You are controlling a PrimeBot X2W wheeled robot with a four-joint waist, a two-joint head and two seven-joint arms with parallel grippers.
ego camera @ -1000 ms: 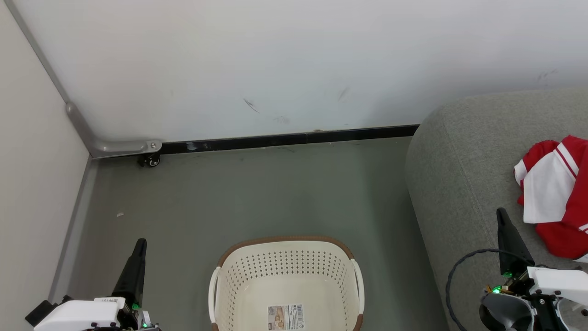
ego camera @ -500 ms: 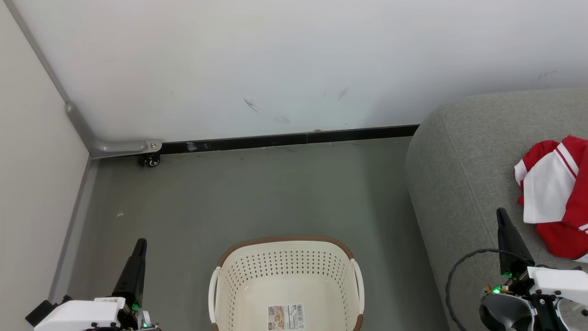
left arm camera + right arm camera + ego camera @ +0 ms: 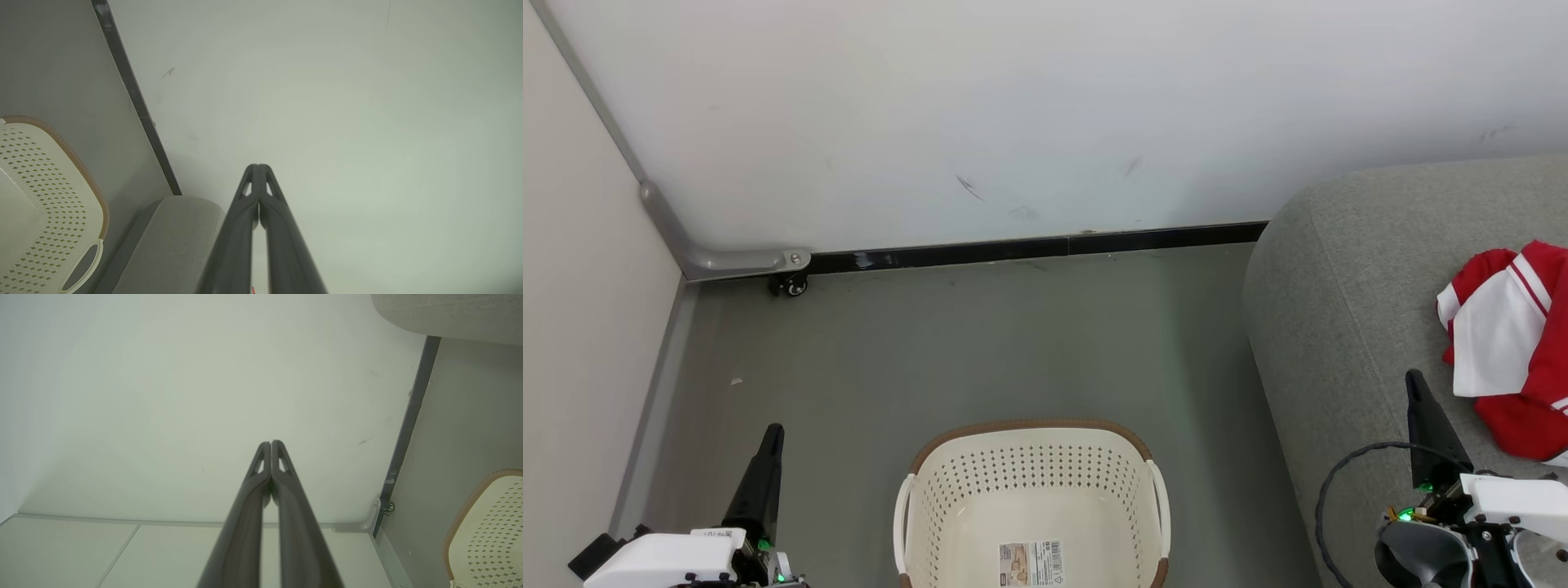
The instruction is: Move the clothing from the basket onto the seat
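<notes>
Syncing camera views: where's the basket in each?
Head: basket bottom centre, cut off by the bottom edge.
Left wrist: basket lower left, left of the seat.
Right wrist: basket lower right corner.
Shared landmark: black baseboard, in all three.

I read clothing bright red, white panels, red-and-white stripe trim; basket cream-white, dotted perforation pattern on walls, brown rim, white handles; sticker on its bottom pale with dark print; seat plain mid-grey fabric; floor dull grey-green; wall off-white, few dark scuffs; skirting black; left jaws, right jaws charcoal; wrist housings white, green lights.
</notes>
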